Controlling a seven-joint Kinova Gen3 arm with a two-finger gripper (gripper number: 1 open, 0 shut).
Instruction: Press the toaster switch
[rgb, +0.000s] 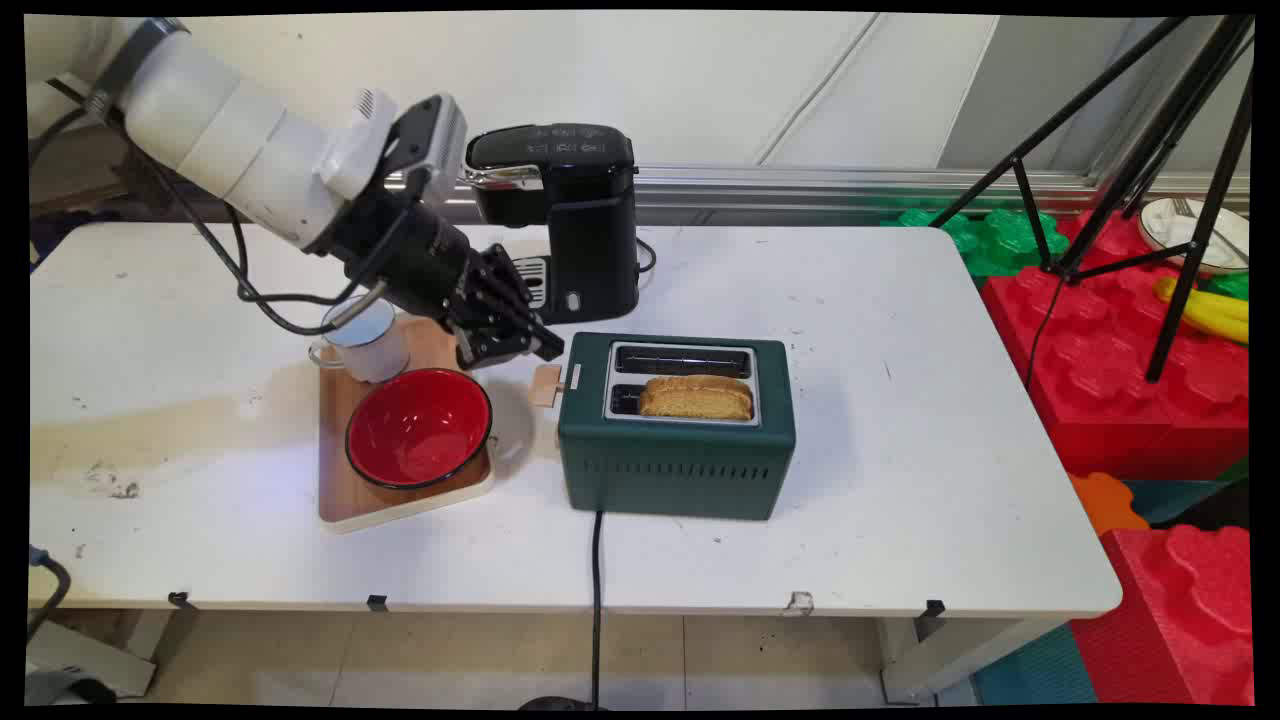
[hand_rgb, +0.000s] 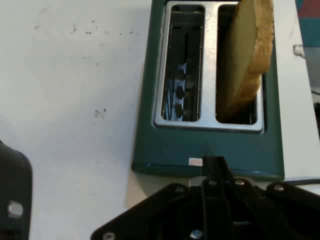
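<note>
A dark green two-slot toaster (rgb: 675, 440) stands mid-table, with a slice of toast (rgb: 695, 397) sticking up from its near slot and the far slot empty. Its wooden lever (rgb: 546, 385) juts from the left end. My gripper (rgb: 545, 350) is shut and empty, with its tips just above that lever. In the hand view the closed fingers (hand_rgb: 214, 161) overlap the toaster's (hand_rgb: 150, 125) near end and hide the lever, and the toast (hand_rgb: 245, 55) stands in the right slot.
Left of the toaster, a wooden tray (rgb: 345, 500) carries a red bowl (rgb: 418, 427) and a white mug (rgb: 365, 340). A black coffee machine (rgb: 570, 220) stands behind. The toaster's cord (rgb: 597, 600) hangs over the front edge. A tripod (rgb: 1180, 150) and foam bricks (rgb: 1130, 380) stand right.
</note>
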